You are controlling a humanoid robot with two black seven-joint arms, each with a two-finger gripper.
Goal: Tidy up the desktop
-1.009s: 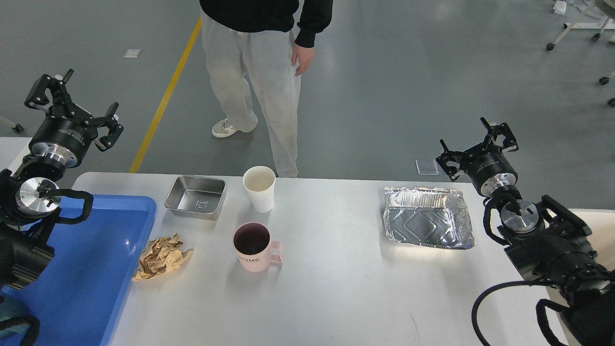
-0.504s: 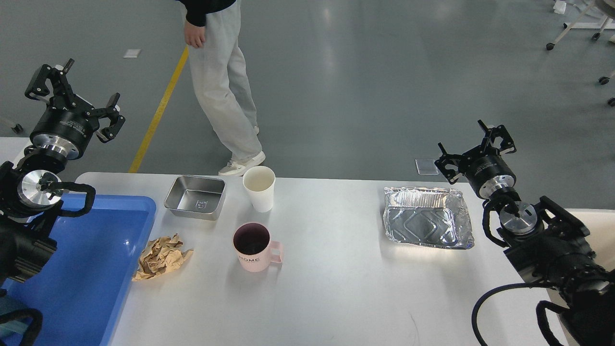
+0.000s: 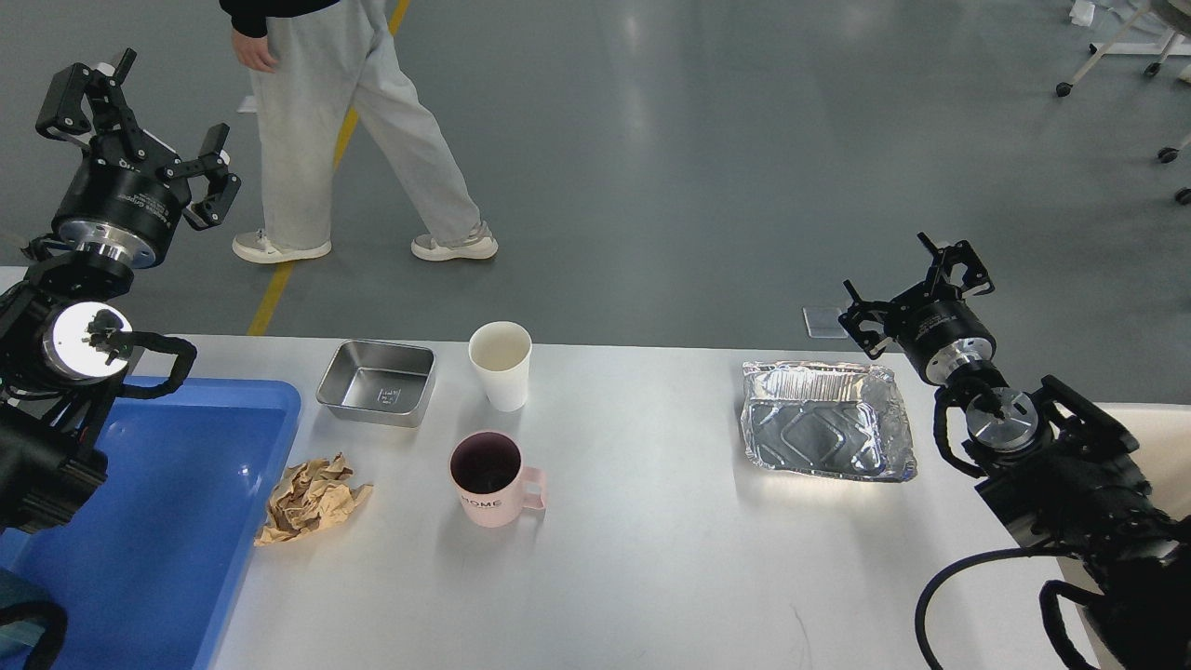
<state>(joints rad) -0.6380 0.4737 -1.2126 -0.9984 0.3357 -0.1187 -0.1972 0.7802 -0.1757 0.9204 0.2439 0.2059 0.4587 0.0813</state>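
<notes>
The white desktop carries a pink mug, a white paper cup, a small steel tray, a crumpled brown paper ball and a foil tray. My left gripper is held high beyond the table's far left corner, open and holding nothing. Off the far right edge, just behind the foil tray, my right gripper also stands open with nothing in it.
A blue plastic tray lies at the left of the table, the paper ball touching its right rim. A person in grey trousers walks on the floor beyond the table's far left. Chair wheels show at far right.
The person has walked from behind the table's middle toward the left. My left gripper has risen and drifted slightly left. My right gripper has barely shifted.
</notes>
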